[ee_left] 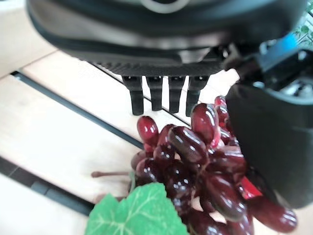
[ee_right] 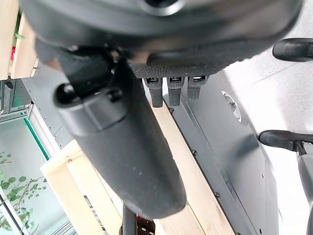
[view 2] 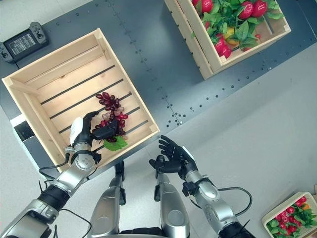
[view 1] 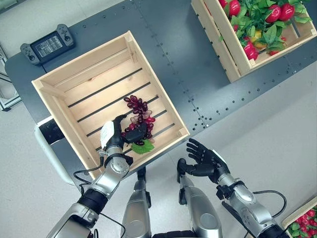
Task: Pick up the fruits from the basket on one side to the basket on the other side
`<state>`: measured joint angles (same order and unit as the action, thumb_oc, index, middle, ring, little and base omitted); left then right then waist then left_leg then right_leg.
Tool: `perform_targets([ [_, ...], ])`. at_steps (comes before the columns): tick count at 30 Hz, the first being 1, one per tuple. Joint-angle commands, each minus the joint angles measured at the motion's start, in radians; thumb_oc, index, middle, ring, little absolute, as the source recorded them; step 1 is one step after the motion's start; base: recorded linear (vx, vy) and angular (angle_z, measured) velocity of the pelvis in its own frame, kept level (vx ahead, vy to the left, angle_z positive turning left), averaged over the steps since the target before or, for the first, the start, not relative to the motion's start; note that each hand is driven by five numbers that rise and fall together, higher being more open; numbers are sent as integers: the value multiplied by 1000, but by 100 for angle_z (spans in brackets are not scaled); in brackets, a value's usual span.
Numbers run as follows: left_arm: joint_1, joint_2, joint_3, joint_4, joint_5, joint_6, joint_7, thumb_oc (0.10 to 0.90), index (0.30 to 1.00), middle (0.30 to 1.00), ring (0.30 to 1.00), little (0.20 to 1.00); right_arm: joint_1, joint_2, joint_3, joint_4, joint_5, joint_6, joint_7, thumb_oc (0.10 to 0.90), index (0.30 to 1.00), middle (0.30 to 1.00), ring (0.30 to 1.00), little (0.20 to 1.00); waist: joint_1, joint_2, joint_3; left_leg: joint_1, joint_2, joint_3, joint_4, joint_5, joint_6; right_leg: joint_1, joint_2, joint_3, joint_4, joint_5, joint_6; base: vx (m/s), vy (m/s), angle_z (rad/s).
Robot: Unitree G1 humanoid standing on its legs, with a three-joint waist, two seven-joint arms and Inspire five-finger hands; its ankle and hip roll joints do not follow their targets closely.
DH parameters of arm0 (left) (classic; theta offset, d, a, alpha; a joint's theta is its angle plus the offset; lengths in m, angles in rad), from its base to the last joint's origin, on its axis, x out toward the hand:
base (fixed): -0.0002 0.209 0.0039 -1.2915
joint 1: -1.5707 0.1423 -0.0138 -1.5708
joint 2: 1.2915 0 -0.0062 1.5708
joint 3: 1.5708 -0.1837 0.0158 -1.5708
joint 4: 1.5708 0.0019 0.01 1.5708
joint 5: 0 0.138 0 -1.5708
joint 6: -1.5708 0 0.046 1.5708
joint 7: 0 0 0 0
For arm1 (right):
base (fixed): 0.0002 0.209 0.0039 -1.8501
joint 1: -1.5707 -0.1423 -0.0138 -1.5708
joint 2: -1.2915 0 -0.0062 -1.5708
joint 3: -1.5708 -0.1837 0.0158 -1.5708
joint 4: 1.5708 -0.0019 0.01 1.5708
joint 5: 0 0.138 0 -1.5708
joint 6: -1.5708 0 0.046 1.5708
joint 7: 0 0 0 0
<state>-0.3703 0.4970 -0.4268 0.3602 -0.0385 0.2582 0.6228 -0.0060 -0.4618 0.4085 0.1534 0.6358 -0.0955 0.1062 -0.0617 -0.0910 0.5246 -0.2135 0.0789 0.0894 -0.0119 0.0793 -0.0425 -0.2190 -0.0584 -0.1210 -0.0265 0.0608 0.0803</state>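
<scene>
A bunch of dark red grapes (view 1: 140, 111) with a green leaf (view 1: 142, 147) lies on the slatted floor of the pale wooden crate (view 1: 84, 57) on the left. My left hand (view 1: 113, 136) reaches into that crate from its near side. Its fingers stretch out straight to the left of the bunch and its thumb (ee_left: 274, 137) rests against the grapes (ee_left: 195, 161). My right hand (view 1: 204, 159) hovers open, fingers spread, over the floor just off the table's near edge, holding nothing.
A second wooden crate (view 1: 218, 44) at the far right holds red fruits among green leaves. A handheld controller (view 1: 47, 45) lies on the dark grey table (view 1: 183, 69) at the far left. Another small crate of red fruit (view 1: 302, 220) sits on the floor at the near right.
</scene>
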Motion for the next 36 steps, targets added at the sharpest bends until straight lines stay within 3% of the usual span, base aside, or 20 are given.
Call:
perform_targets([
  [1, -47, -70, -28, 101, -45, -16, -19, 800, 900, 900, 900, 900, -8, -11, 14, -105, 19, -71, -23, 800, 900, 900, 900, 900, -21, -28, -5, -71, -14, -21, 146, -59, 0, -74, 0, 17, 151, -35, 14, 0, 0, 0],
  [6, -84, -90, -40, 144, -75, -33, -57, 800, 900, 900, 900, 900, -23, -2, 31, -94, 20, -65, -32, 800, 900, 900, 900, 900, -28, -35, -5, -76, -13, -20, 160, -64, 1, -73, 5, 23, 156, -35, 14, 0, -11, -2],
  [20, -167, -173, -55, 315, -169, 9, -119, 800, 900, 900, 900, 900, -72, 40, 64, -66, 2, -65, -52, 800, 900, 900, 900, 900, -48, -61, -5, -74, -4, -9, 151, -66, 4, -77, 25, 37, 153, -31, 15, -3, -7, 0],
  [28, -234, -192, -63, 398, -82, 74, 15, 800, 900, 900, 900, 900, -99, 56, 95, -48, 20, -78, -70, 800, 900, 900, 900, 900, -55, -83, -5, -84, 3, -7, 144, -61, 1, -84, 34, 37, 143, -22, 17, -13, -43, 0],
  [33, -263, -210, -72, 394, 6, 70, 161, 800, 900, 900, 900, 900, -114, 74, 126, -28, 30, -110, -93, 800, 900, 900, 900, 900, -49, -96, -5, -85, 2, -12, 117, -54, -1, -90, 38, 30, 125, -11, 18, -9, -63, 0],
  [36, -259, -220, -73, 380, 19, 52, 194, 800, 900, 900, 900, 900, -113, 82, 129, -19, 31, -124, -97, 800, 900, 900, 900, 900, -43, -97, -5, -86, 1, -18, 115, -55, -4, -88, 38, 24, 122, -11, 18, 2, -43, 4],
])
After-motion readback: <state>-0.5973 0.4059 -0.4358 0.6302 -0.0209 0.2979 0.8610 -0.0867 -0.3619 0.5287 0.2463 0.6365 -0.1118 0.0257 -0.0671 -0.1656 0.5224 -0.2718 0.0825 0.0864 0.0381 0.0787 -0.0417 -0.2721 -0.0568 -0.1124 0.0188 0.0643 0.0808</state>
